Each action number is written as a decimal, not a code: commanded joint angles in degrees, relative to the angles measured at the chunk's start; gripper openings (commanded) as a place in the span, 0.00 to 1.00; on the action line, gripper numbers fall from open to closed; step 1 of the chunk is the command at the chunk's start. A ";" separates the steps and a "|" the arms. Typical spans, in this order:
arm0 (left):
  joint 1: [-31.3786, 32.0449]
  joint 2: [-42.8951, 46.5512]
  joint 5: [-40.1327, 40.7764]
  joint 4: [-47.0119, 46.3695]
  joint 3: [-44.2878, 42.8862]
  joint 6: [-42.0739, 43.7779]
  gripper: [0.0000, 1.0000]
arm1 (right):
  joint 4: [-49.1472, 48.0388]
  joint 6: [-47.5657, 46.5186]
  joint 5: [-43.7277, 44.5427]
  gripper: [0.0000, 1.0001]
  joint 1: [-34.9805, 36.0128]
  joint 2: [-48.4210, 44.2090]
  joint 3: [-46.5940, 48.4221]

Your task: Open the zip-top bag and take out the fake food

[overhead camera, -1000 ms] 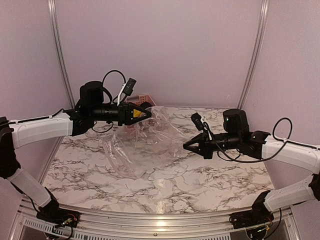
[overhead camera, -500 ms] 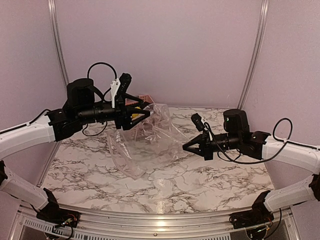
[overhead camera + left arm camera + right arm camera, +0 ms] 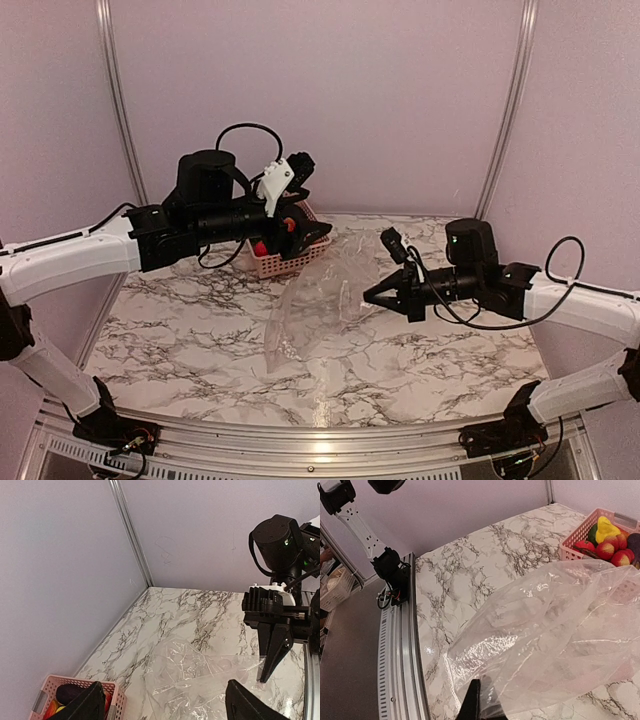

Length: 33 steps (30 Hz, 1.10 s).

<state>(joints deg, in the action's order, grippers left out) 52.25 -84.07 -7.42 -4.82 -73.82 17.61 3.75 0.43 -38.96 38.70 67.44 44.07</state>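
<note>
Noted right gripper (image 3: 368, 296) clamped on zip-top bag (image 3: 315, 315) edge, anchoring slack pouch across table; saw left gripper (image 3: 305, 228) spread wide, empty, above pink basket (image 3: 265, 268); found fake food (image 3: 607, 537) inside basket; removal judged done.

Tabletop (image 3: 420, 370): white marble pattern, grey veins.
Back, just left of centre: pink basket (image 3: 272, 264), standing.
Middle: clear zip-top bag (image 3: 315, 315), crumpled, partly resting.

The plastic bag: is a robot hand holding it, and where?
The right gripper is pinching the bag by its right edge. The left gripper is open and holds nothing.
</note>
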 commanded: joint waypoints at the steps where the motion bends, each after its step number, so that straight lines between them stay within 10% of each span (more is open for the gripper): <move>1: 0.00 -6.35 1.96 3.40 -6.09 -1.08 0.84 | -2.35 1.05 -0.77 0.00 0.94 -1.08 -0.75; 24: -9.04 -4.11 -5.29 -11.82 20.61 -33.66 0.99 | -30.72 30.06 11.08 0.00 0.94 5.49 -29.55; 33: -12.20 1.37 -3.44 -11.41 26.17 -40.43 0.99 | -18.21 28.40 15.59 0.82 -0.94 -3.18 -28.11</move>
<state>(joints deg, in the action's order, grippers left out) 42.15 -87.15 -11.49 -14.90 -48.73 -18.74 -20.60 29.45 -26.39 38.87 70.24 14.41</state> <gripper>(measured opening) 0.989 0.727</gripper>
